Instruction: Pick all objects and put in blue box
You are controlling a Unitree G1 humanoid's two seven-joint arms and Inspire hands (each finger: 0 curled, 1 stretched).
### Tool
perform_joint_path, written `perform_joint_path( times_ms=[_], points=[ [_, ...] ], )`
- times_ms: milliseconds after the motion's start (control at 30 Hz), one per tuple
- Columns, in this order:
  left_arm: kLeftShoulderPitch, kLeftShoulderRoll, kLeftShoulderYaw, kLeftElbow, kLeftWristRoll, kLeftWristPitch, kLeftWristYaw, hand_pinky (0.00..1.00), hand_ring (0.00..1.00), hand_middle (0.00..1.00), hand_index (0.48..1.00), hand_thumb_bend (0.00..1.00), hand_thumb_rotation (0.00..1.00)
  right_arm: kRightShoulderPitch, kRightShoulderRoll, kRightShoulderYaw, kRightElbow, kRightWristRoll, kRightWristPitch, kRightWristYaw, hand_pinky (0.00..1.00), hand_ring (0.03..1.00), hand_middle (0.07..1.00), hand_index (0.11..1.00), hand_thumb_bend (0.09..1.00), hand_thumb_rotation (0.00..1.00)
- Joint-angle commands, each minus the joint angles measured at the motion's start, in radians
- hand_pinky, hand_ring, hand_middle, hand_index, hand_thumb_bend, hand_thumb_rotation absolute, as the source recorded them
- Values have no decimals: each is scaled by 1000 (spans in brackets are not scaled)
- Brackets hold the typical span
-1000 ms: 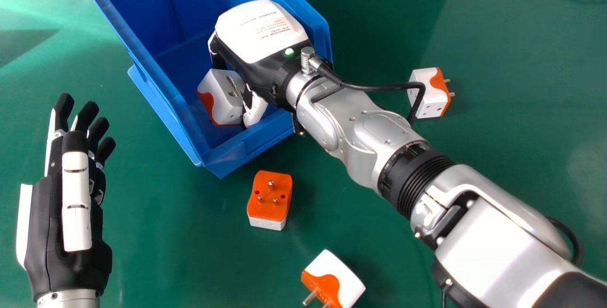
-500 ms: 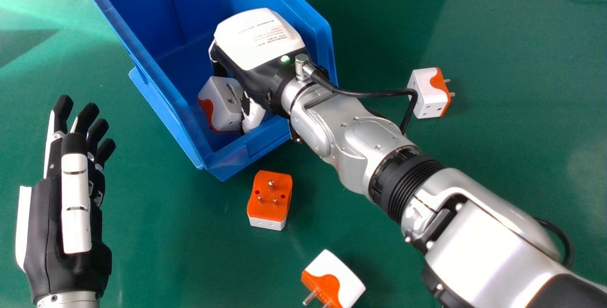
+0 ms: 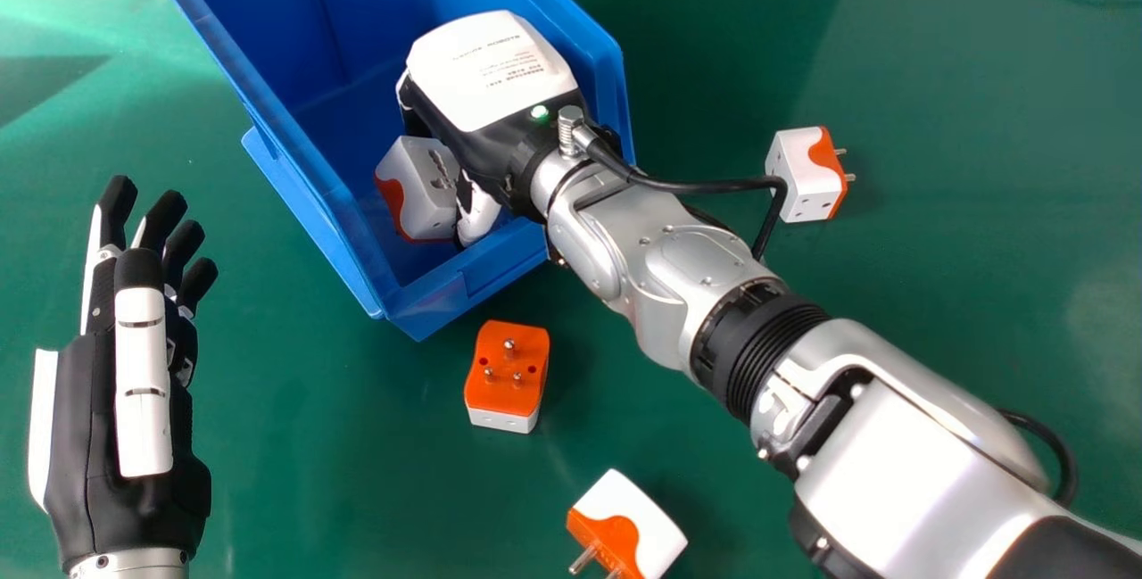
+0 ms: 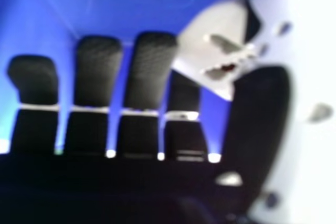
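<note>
Adapter (image 3: 416, 191) between thumb and fingertip: my right hand (image 3: 491, 79) has it clamped, low inside the blue box (image 3: 428, 311).

My thumb presses one side of it while most of my fingers run fairly straight. Three more lie outside the box on the green table (image 3: 312, 472): an orange-faced adapter (image 3: 507, 374) with pins up near the box's closest corner, a tilted adapter (image 3: 629, 516) closer to me, and a far adapter (image 3: 803, 173) beyond my right forearm. My left hand (image 3: 143, 374) is at the left, fingers extended.
</note>
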Motion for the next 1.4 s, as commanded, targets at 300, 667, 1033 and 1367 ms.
perform_joint_path(
  times_ms=[300,667,1033,1367],
  points=[
    [5,-4,-3,-25,0,-10,5,920,930,939,962,486,895,-51,20,-19,2,25,27,-74,196,281,428,520,515,0],
    [8,0,-4,-29,7,-13,5,920,931,941,963,487,891,-61,54,-89,17,119,75,-46,247,328,451,509,511,33],
    [5,2,0,-29,11,-9,7,929,931,937,967,483,904,-73,48,7,2,62,132,-16,402,520,659,767,598,677],
    [4,3,-2,-26,9,-10,4,940,937,942,971,503,894,-65,41,11,-5,64,122,-26,469,621,784,847,635,820]
  ],
)
